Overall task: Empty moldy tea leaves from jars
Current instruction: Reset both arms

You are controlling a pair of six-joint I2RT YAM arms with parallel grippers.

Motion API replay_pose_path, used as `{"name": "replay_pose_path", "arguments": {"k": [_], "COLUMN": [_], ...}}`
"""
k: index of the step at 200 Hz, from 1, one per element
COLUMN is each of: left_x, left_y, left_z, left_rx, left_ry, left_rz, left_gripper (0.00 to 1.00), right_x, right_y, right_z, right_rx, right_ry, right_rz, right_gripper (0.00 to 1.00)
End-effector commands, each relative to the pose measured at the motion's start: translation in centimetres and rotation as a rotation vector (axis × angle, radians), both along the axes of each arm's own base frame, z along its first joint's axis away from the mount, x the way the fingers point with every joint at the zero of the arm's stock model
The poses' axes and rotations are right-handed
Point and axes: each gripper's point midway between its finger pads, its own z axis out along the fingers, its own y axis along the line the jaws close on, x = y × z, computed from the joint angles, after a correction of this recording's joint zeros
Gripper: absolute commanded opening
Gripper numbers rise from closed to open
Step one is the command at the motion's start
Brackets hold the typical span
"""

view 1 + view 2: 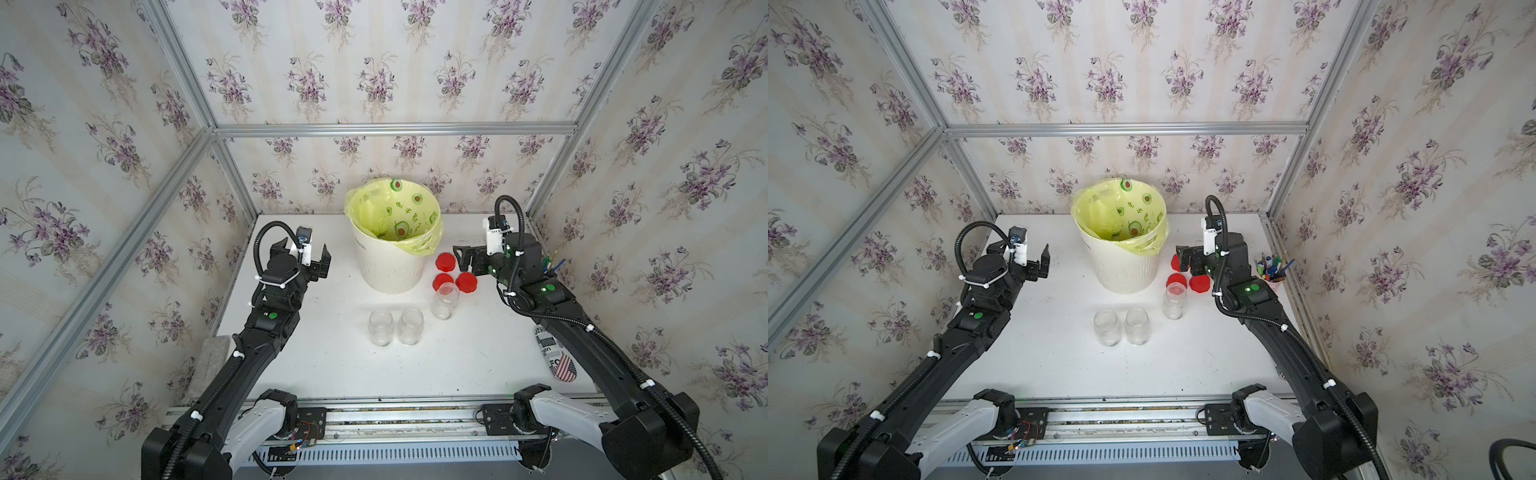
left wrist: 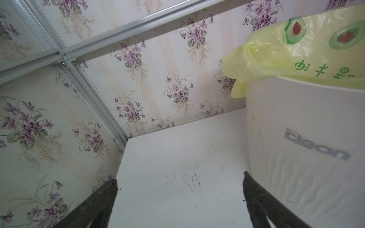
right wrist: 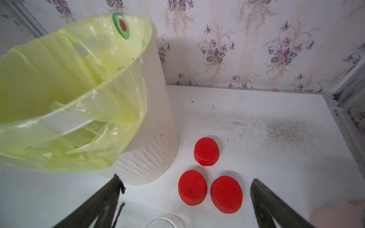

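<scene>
Now, left end effector (image 2: 180, 177): jaws spread wide, gripping nothing, between the left edge of the desk (image 1: 332, 374) and the bin (image 1: 388, 270). Right end effector (image 3: 186, 179): likewise wide apart and empty, near three red caps (image 3: 206, 151) lying toward the right edge beside the bin. Two jars (image 1: 380, 328) uncapped, upright, side by side mid-desk; third jar (image 1: 445, 301) upright, uncapped, just beside the caps.

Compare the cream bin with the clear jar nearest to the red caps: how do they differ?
The bin is far larger than the jar. The bin's wall is opaque cream; the jar's wall is clear. The bin holds a yellow bag as a liner; the jar has none. Both stand upright, open on top.
</scene>
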Motion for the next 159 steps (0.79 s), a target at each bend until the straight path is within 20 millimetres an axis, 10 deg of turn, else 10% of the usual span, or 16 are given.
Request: {"name": "replay_pose_path", "arguments": {"k": [1, 74, 159], "left_x": [0.4, 0.0, 1.4], "left_y": [0.7, 2.6, 3.2], "left_z": [-0.2, -7.6, -12.4], "left_rx": [-0.085, -0.190, -0.228], "left_ry": [-0.040, 0.023, 0.083], "left_rz": [0.049, 0.115, 0.133], "left_gripper": [1.00, 1.00, 1.00], "right_x": [1.7, 1.5, 0.8], "right_y": [-1.7, -9.6, -10.6], "right_z": [-0.1, -8.9, -13.8], "right_rx": [0.055, -0.033, -0.051], "right_ry": [-0.091, -0.215, -0.311], "right_rz": [-0.066, -0.295, -0.263], "right_gripper": [1.00, 1.00, 1.00]}}
